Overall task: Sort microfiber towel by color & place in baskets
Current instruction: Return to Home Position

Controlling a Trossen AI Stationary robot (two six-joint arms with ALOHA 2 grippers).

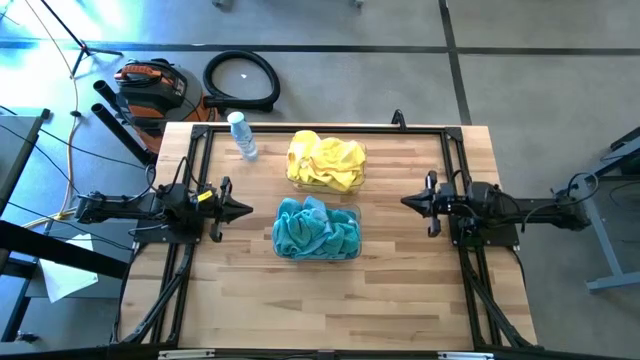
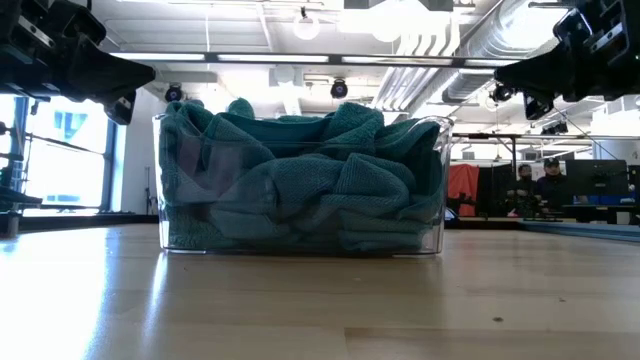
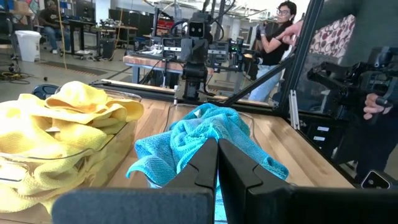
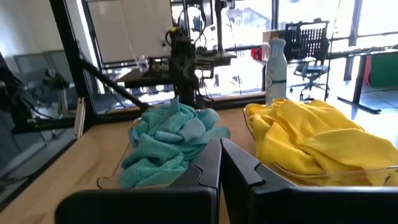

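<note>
"So, how were the arms posed?"

"Both were stretched out level above the table [image 1: 400, 290], facing each other across its middle. The left gripper [image 1: 243, 210] hung at the left side and the right gripper [image 1: 410, 201] at the right side. Each pointed inward at the baskets and was well apart from them."

"And the fingers?"

"Pressed together on both grippers, with nothing between them."

"Where were the cloths?"

"The teal towels [image 1: 315, 230] were heaped in the near basket [image 2: 436, 150], some rising above its rim. The yellow towels [image 1: 325, 160] filled the far basket [image 3: 106, 152] and spilled over its edge. The two bins stood just beside each other mid-table, between the grippers."

"Anything else?"

"A water bottle [image 1: 242, 136] stood upright near the far edge, left of the yellow pile."
</note>
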